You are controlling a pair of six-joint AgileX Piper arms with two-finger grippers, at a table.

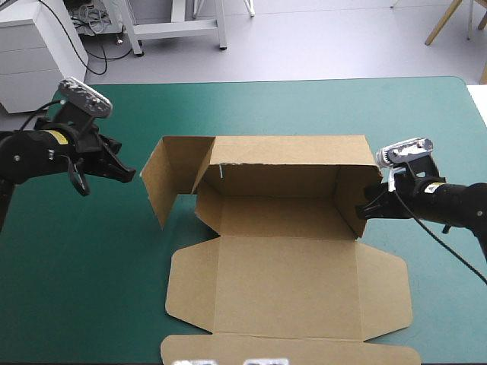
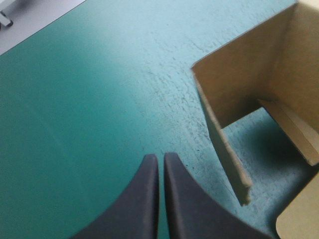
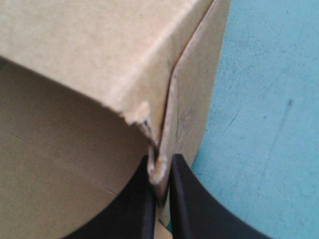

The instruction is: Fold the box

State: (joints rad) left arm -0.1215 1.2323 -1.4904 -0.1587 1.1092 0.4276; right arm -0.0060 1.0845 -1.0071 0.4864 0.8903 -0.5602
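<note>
Box (image 1: 289,296) lid lies flat; right gripper (image 3: 162,160) pinches frayed right wall, pulling could tear it; left gripper (image 2: 160,157) closed, empty.

The teal-green cover (image 2: 89,99), faintly scuffed, spreads ahead of the left gripper (image 2: 160,157); beside the right gripper (image 3: 160,167) it bears a dark speck (image 3: 289,103), perhaps a stain.
</note>
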